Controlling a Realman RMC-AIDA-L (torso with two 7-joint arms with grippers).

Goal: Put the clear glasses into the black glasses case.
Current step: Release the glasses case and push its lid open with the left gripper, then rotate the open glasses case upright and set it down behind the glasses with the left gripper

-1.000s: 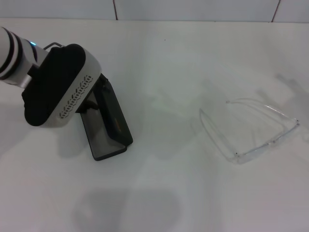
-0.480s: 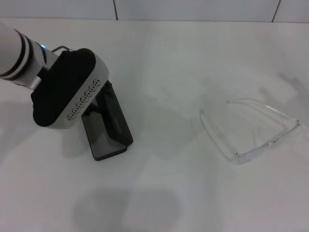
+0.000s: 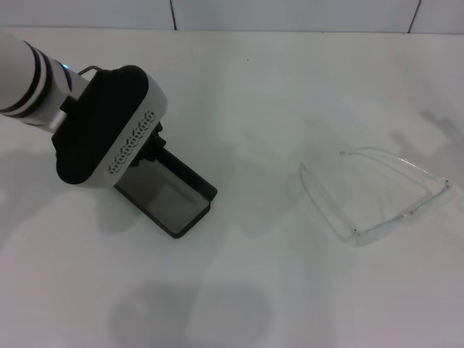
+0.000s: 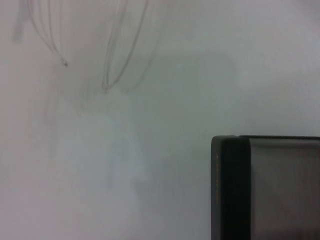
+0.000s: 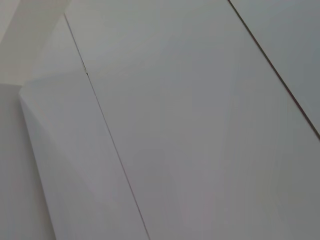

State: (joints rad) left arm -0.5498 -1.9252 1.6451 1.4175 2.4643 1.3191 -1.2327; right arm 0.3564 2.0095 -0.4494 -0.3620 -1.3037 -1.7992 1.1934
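Left gripper (image 3: 148, 148): low over the far end of the black glasses case, on the robot's left side of the white table (image 3: 290, 87). Its white-and-black wrist housing partly covers the fingers in the head view, and the left wrist view shows none of them — cannot tell whether they are spread, pressed together or pinching the case.

Black glasses case (image 3: 170, 203): lying open on the table, grey lining facing up, one dark raised edge along its far-right side. The near end pokes out from under the arm (the far end is hidden beneath it). In the left wrist view a rounded black corner and grey inside (image 4: 265, 190) show.

Clear glasses (image 3: 377, 192): on the table's right side, well apart from the case, temple arms unfolded and pointing left and toward the far side — front bar nearest the robot. Nothing touches them. The arm tips appear faintly in the left wrist view (image 4: 107, 70).

Right gripper: out of sight; its wrist camera shows only white panels with thin seams (image 5: 165, 125).
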